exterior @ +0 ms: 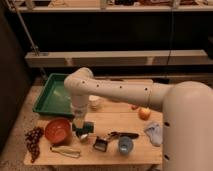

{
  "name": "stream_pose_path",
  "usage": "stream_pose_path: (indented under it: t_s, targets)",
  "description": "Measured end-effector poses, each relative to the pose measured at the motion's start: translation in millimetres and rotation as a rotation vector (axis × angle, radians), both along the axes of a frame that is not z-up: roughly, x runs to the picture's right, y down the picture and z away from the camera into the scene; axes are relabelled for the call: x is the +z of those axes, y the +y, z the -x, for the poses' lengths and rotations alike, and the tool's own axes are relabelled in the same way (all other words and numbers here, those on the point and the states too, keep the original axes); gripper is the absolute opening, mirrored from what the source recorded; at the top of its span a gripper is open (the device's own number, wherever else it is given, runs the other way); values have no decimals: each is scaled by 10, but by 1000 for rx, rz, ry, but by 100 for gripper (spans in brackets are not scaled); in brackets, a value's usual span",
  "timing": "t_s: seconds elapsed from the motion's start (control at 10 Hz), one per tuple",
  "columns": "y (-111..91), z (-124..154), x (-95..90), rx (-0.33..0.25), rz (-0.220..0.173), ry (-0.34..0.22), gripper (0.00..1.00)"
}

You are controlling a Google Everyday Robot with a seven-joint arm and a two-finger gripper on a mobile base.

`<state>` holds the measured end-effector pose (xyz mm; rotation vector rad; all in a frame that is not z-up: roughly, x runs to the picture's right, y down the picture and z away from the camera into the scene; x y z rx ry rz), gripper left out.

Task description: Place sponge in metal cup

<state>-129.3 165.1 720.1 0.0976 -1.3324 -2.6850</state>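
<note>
So, in the camera view, the one I have, my arm reaches down over the middle of the wooden table [115, 122], and the gripper [81, 126] sits low, just right of the orange bowl [57, 130]. A teal-green block, which I take for the sponge [86, 127], shows right at the gripper; whether it is clamped or merely lying beneath, I cannot tell. The metal cup [84, 136] I read as the small shiny thing just below and in front of it, almost touching. My judgement: the sponge is at the cup but not visibly inside, so the drop-in remains. The black block [101, 144], light blue cup [125, 146] and green tray [52, 95] stand apart from this.
</note>
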Motion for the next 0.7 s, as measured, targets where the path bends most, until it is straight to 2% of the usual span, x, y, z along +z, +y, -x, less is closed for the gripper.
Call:
stream_pose_path:
  t_s: [0.3, 0.4, 0.5, 0.7]
  targets:
    - [55, 7, 32, 1, 2, 8, 2]
    - [58, 8, 35, 1, 0, 11, 8]
    - [60, 13, 39, 3, -2, 14, 20]
    - [59, 31, 41, 3, -8, 19, 38]
